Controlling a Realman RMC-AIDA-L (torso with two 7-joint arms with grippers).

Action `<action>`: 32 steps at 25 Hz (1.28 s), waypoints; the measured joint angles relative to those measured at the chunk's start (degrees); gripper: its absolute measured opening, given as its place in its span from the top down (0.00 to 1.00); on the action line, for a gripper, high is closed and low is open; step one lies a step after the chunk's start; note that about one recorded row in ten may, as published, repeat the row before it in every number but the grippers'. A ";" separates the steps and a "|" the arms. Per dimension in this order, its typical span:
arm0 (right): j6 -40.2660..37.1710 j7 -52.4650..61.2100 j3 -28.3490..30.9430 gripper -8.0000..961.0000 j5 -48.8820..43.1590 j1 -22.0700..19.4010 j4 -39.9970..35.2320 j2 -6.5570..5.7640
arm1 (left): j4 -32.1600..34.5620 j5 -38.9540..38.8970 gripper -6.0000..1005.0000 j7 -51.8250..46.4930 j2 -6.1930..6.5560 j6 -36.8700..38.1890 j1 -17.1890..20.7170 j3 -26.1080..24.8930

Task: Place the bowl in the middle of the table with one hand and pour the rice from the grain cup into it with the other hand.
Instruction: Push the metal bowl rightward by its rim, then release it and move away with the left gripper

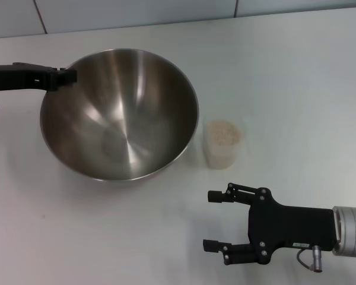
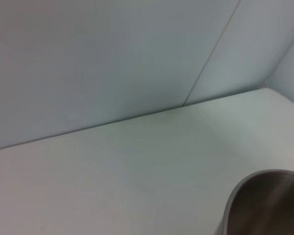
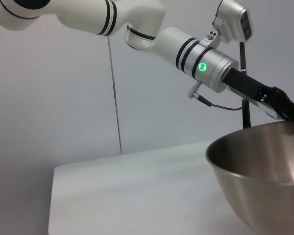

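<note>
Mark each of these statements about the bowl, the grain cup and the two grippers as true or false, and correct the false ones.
1. The bowl holds a heap of rice. False: its inside is bare; the rice is in the grain cup.
2. The grain cup stands upright on the table, beside the bowl. True.
3. The right gripper is closed around the grain cup. False: its fingers are open and apart from the cup, nearer the robot.
4. The left gripper is at the bowl's rim. True.
5. The bowl is much wider than the grain cup. True.
</note>
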 joint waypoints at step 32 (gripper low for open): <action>0.59 -0.57 9.00 0.24 0.36 -3.35 0.35 0.17 | 9.91 -7.43 0.57 17.73 -2.15 6.29 9.12 1.54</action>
